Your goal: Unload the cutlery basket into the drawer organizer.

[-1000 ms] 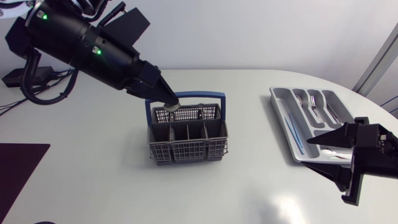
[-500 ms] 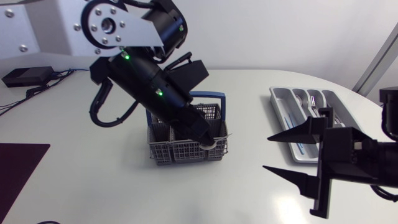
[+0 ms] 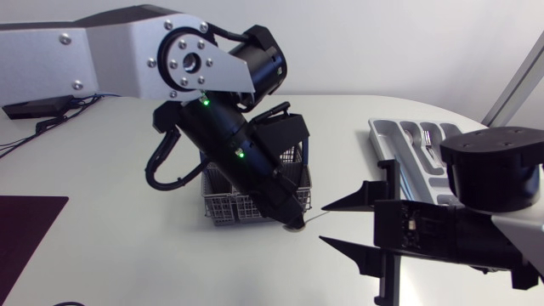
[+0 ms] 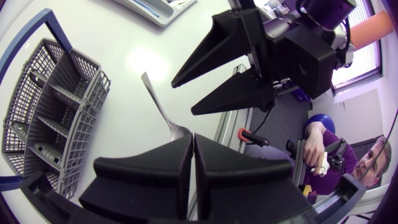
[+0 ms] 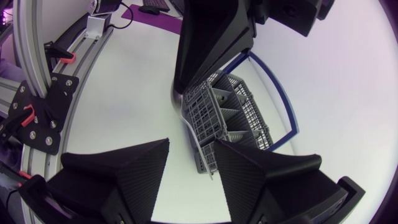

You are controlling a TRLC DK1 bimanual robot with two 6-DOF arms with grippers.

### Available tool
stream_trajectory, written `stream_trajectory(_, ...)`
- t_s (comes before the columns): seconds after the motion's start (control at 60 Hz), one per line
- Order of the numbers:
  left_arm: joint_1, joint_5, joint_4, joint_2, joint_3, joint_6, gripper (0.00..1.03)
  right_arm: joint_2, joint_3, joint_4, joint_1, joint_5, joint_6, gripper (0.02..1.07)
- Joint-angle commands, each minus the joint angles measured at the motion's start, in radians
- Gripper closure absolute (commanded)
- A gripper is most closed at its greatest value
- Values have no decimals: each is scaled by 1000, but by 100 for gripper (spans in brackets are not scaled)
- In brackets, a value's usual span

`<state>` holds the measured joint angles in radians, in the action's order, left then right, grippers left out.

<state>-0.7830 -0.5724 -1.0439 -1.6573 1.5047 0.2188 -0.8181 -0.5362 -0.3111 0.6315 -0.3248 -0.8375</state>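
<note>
The grey cutlery basket (image 3: 219, 204) with a blue handle stands mid-table, mostly covered by my left arm. My left gripper (image 3: 293, 223) hangs just off the basket's front right corner, shut on the wide end of a silver piece of cutlery (image 4: 158, 102). Its thin handle (image 3: 313, 215) points at my right gripper (image 3: 323, 223). That gripper is open, fingertips facing the handle's tip, with nothing touching them. In the left wrist view the right gripper (image 4: 183, 98) is just ahead and the basket (image 4: 56, 106) lies beside my fingers. The right wrist view looks past its open gripper (image 5: 191, 146) at the basket (image 5: 233, 118).
The grey drawer organizer (image 3: 395, 140) lies at the right of the table with forks and other cutlery in its slots, partly behind my right arm. A dark mat (image 3: 21, 229) lies at the table's front left edge.
My left arm swung from the basket's back rim over to its front right corner, carrying the cutlery. My right arm moved left from the organizer toward it, and its fingers narrowed a little.
</note>
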Motion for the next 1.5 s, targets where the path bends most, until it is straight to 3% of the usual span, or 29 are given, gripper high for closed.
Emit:
stream_trajectory(0.0, -13, -18, -21, -19, 28, 27, 100, -41, 28, 29, 31, 20, -2, 63)
stream_trajectory(0.233, -18, -37, -34, -19, 31, 34, 100, -108, 35, 95, 63, 47, -14, 84)
stream_trajectory(0.267, -21, -37, -38, -19, 32, 36, 100, -116, 36, 102, 65, 47, -14, 91)
stream_trajectory(0.633, -16, -53, -47, -15, 26, 42, 100, -119, 39, 93, 99, 75, 5, 100)
stream_trajectory(0.667, -12, -55, -47, -13, 28, 42, 97, -121, 39, 92, 99, 75, 6, 100)
stream_trajectory(0.75, 2, -57, -47, -10, 42, 39, 72, -122, 45, 89, 99, 75, 8, 100)
stream_trajectory(0.833, 14, -57, -44, -6, 63, 31, 55, -121, 58, 83, 99, 75, 8, 100)
stream_trajectory(0.933, 39, -57, 1, 16, 75, 4, 41, -121, 74, 83, 97, 75, 5, 100)
stream_trajectory(1.0, 59, -57, 31, 31, 75, -15, 37, -115, 90, 83, 86, 75, -2, 100)
stream_trajectory(1.2, 151, -7, 113, 74, 52, -50, 29, -72, 140, 73, -81, 40, -75, 100)
stream_trajectory(1.483, 275, 160, 211, 157, -49, -64, 29, -50, 163, 9, -555, -155, -345, 100)
